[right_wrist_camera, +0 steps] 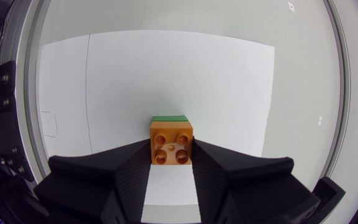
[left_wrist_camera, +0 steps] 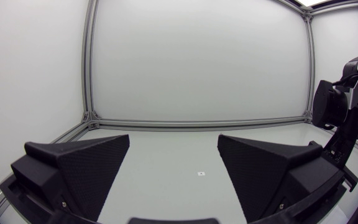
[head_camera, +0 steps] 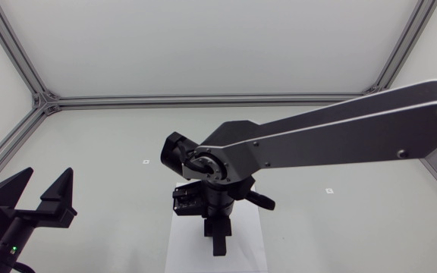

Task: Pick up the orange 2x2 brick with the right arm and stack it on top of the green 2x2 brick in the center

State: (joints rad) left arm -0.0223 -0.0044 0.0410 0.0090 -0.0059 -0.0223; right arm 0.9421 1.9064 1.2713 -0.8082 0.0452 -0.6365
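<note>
Head view: the right arm (head_camera: 340,136) enters from the right and ends over mid-table (head_camera: 340,212), its tip pointing down above a white sheet (head_camera: 184,246). Both bricks are hidden beneath it. The left fingers (head_camera: 59,193) stand at the near left, released.

Left wrist view: left fingers spread wide, nothing between them.

Right wrist view: the right fingers (right_wrist_camera: 129,171) grasp the orange brick (right_wrist_camera: 171,142) from both sides (studs up). It sits over the green brick (right_wrist_camera: 169,117), of which only a sliver shows. Whether it is seated cannot be told.
</note>
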